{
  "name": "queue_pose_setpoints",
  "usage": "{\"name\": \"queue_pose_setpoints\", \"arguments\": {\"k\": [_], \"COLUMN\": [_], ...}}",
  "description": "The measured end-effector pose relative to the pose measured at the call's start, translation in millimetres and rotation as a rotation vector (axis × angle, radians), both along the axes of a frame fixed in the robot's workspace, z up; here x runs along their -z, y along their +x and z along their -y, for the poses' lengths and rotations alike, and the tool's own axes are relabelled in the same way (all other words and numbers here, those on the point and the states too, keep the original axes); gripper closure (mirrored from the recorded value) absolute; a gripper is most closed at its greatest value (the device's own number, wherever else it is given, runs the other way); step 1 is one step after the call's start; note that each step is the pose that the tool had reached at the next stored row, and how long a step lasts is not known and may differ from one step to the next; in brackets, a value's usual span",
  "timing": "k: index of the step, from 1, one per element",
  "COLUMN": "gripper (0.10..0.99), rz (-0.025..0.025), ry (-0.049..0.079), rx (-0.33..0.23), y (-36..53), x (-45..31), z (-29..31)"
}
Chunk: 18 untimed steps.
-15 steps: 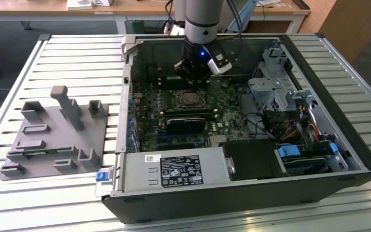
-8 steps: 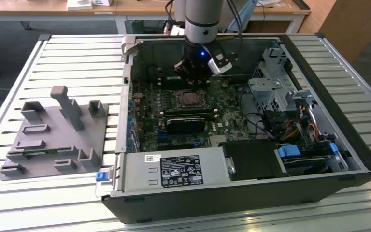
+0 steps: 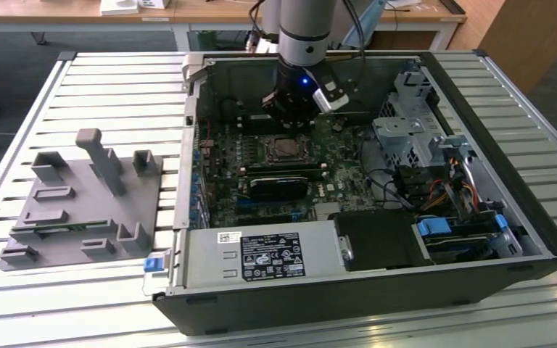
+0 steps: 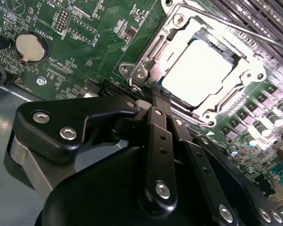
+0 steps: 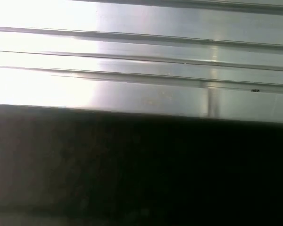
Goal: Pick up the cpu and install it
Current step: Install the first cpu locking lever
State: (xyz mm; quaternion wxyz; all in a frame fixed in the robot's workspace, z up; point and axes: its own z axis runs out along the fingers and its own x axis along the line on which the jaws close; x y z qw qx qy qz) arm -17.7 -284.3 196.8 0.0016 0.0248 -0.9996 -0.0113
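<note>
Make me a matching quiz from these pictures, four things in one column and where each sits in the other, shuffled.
Things:
1. cpu
2. gripper
3. grey fixture
4. coin battery

Places:
A. on the slatted table, outside the case
B. in the socket frame on the motherboard
C. in a round holder on the green board
D. its tip at the socket frame's edge

Pairs: 1-B, 2-D, 3-A, 4-C

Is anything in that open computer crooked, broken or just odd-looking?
Nothing stands out. The cpu lies flat and square inside the socket frame on the motherboard, and the gripper sits shut beside the frame's corner. No loose parts or damage show on the board.
</note>
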Motion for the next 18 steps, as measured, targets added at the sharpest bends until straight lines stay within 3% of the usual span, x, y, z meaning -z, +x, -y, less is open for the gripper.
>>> {"name": "queue_pose_setpoints", "arguments": {"k": [8, 14, 18], "gripper": [0.980, 0.980, 0.980], "rz": [0.0013, 0.0001, 0.0002], "ry": [0.009, 0.008, 0.008], "rx": [0.000, 0.000, 0.000], "y": [0.7, 0.6, 0.6], "x": [-1.1, -17.4, -18.3], "z": [-2.1, -1.8, -1.3]}}
